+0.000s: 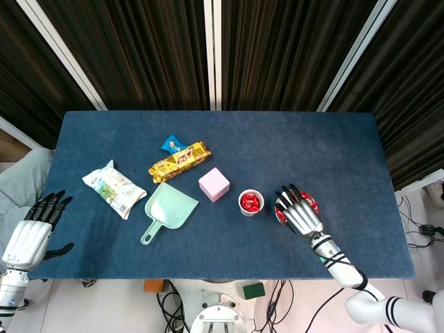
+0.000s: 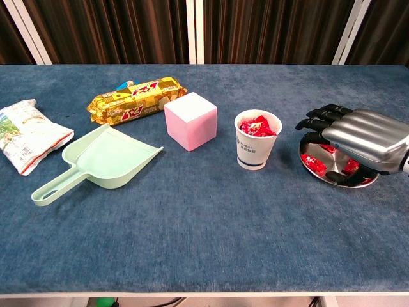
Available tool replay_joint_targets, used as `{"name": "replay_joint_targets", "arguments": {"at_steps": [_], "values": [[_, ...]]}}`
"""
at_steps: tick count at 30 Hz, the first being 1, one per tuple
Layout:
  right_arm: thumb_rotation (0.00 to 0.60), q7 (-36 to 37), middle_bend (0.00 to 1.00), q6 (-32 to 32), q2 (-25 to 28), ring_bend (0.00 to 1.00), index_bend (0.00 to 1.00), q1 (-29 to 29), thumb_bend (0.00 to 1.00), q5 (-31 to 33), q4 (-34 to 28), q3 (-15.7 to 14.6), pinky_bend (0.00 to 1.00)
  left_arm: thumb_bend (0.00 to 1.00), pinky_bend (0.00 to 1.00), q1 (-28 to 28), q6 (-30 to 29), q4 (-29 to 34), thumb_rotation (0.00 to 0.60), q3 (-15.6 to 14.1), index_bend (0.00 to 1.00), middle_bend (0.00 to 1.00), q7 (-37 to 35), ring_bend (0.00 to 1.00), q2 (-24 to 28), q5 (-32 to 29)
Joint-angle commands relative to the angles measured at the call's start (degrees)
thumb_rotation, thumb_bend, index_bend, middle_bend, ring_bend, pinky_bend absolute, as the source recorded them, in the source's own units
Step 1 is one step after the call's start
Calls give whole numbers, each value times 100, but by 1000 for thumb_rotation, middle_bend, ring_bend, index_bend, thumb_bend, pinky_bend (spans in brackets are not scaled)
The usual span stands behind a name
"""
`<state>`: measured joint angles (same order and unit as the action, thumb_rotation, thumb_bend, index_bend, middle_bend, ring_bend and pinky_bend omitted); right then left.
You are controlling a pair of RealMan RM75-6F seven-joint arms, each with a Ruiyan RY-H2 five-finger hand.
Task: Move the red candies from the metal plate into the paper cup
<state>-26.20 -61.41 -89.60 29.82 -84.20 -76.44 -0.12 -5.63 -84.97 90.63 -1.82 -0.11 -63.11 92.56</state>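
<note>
- right hand (image 1: 300,214), head view: spread low over the metal plate (image 1: 313,206), fingers apart and holding nothing i can see; red candies (image 1: 279,215) peek out beside it, paper cup (image 1: 251,202) just beside, already partly filled.
- left hand (image 1: 31,232) idles open at the counter (image 1: 347,152) edge.
- chest view: fingers (image 2: 319,125) curl over the plate; the wrapped candies look light, slick and crinkly, so pinching one by its twisted end should work best.

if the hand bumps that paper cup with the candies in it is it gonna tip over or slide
The paper cup is probably light and thin-walled, so a knock may tip it. It is taller than its narrow base, with candies heaped at the rim. The cloth-like table cover likely resists sliding.
</note>
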Motion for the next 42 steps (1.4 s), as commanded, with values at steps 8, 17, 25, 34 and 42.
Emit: {"name": "replay_joint_targets", "arguments": {"at_steps": [8, 17, 25, 34, 42], "values": [[600, 22, 85, -19, -12, 0, 380, -30, 366, -4, 38, 7, 0, 98, 151, -3, 5, 2, 600, 2, 90, 31, 8, 1, -4, -6], [600, 20, 97, -18, -26, 0, 458, -46, 385, -2, 70, 15, 0, 98, 151, -3, 8, 6, 600, 0, 91, 31, 16, 1, -4, -5], [600, 31, 108, -69, -27, 0, 553, -75, 405, -24, 88, 22, 0, 97, 151, -8, 18, -2, 600, 0, 90, 31, 10, 1, -4, -10], [600, 179, 116, -421, 170, 0, 623, -83, 423, -230, -195, 163, 0, 98, 151, -4, 5, -2, 600, 3, 90, 31, -3, 1, 0, -8], [600, 169, 121, -631, 324, 0, 625, 231, 428, -401, -952, 663, 0, 98, 151, -2, -5, 7, 600, -6, 91, 31, 13, 1, -2, 15]]}}
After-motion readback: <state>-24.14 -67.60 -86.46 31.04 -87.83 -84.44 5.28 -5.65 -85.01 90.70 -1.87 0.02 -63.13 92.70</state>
